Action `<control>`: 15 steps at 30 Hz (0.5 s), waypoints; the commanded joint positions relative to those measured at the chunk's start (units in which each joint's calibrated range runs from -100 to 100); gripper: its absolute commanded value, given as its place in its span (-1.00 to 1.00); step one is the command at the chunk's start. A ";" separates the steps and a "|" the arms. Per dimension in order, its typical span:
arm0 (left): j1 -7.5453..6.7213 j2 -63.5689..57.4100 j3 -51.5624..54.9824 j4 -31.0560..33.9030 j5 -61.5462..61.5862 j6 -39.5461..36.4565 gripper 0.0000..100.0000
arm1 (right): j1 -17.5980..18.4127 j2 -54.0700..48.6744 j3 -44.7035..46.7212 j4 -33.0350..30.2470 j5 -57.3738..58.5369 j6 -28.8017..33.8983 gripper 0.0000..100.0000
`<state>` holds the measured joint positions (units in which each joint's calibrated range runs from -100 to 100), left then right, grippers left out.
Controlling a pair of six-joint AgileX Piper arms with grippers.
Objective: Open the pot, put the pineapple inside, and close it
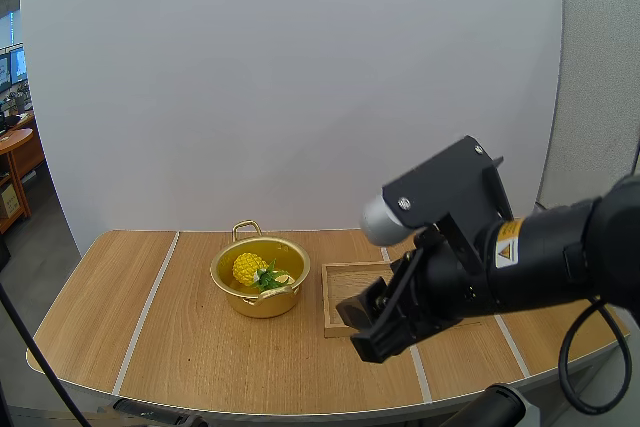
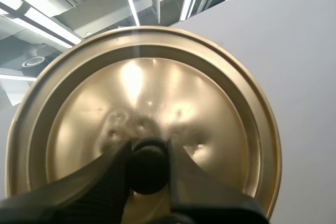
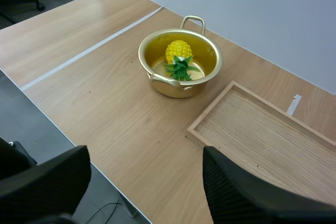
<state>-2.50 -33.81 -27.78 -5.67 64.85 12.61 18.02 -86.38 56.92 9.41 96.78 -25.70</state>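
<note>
A gold pot [image 1: 260, 277] stands open on the wooden table, with a yellow pineapple [image 1: 252, 269] lying inside it, green leaves toward the front. In the right wrist view the pot [image 3: 180, 62] and pineapple [image 3: 178, 53] lie ahead, beyond my right gripper [image 3: 144, 179], whose fingers stand wide apart with nothing between them. In the high view my right gripper [image 1: 372, 319] hovers over the wooden tray [image 1: 350, 287]. My left gripper [image 2: 148, 163] is shut on the black knob [image 2: 149, 163] of the gold lid [image 2: 142, 108], held up in the air.
The wooden tray [image 3: 262, 135] lies just right of the pot and holds nothing. Pale stripes cross the tabletop. The table's front edge is close below my right gripper.
</note>
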 commanded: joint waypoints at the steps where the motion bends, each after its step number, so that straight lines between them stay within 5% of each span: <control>1: -0.15 -0.31 -0.37 0.63 -2.04 -0.58 -1.00 | -0.20 -1.21 1.74 -1.72 -1.20 0.95 1.00; 5: -0.15 -0.31 -0.37 0.63 -2.04 -0.58 -1.00 | -0.20 -1.21 1.74 -1.95 -1.37 1.15 0.91; 9: -0.15 -0.31 -0.37 0.63 -2.04 -0.58 -1.00 | -0.20 -1.21 1.74 -1.52 -1.20 1.15 -0.76; 10: -0.15 -0.31 -0.37 0.63 -2.04 -0.58 -1.00 | -0.20 -1.21 1.74 -1.52 -1.20 1.15 -1.00; 15: -0.15 -0.31 -0.37 0.63 -2.04 -0.58 -1.00 | -0.20 -1.21 1.74 -0.63 -1.20 1.15 -1.00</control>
<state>-2.50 -33.81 -27.78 -5.67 64.85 12.61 18.02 -86.97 58.43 8.09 96.44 -24.54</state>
